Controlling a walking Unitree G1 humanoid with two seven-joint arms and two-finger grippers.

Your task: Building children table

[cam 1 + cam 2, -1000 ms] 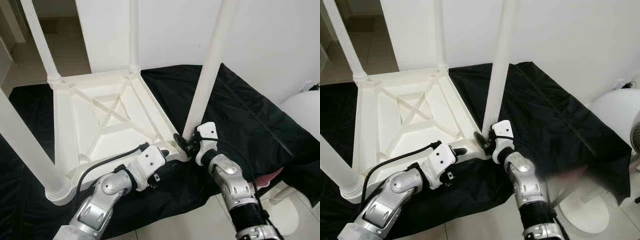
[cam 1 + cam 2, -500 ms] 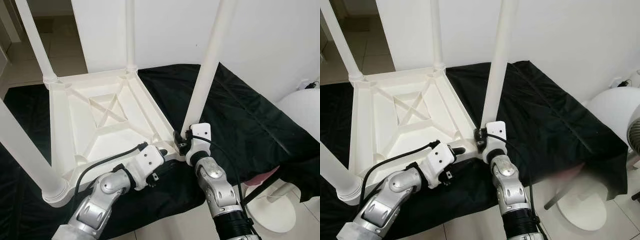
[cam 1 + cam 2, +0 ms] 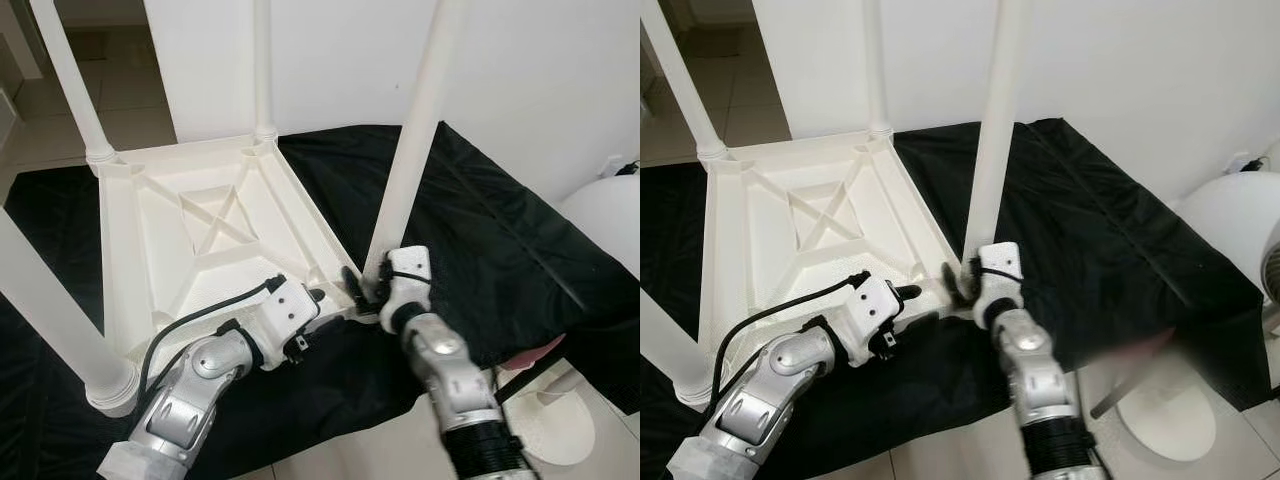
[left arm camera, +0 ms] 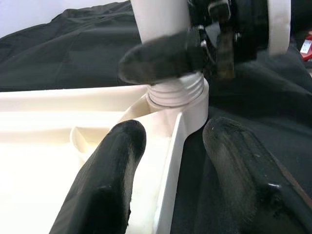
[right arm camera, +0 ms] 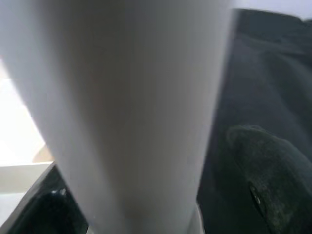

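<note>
tabletop underside (image 3: 200,250) open | table legs (image 3: 415,140) block corners

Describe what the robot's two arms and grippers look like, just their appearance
Both arms are silver, jointed metal with black bands. Each wrist carries a white block. The left gripper and right gripper have long black fingers. A black cable loops along the left arm.

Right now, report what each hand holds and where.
Right hand is open around the table leg near its threaded base. Left hand is open astride the tabletop rim, holding nothing.
</note>
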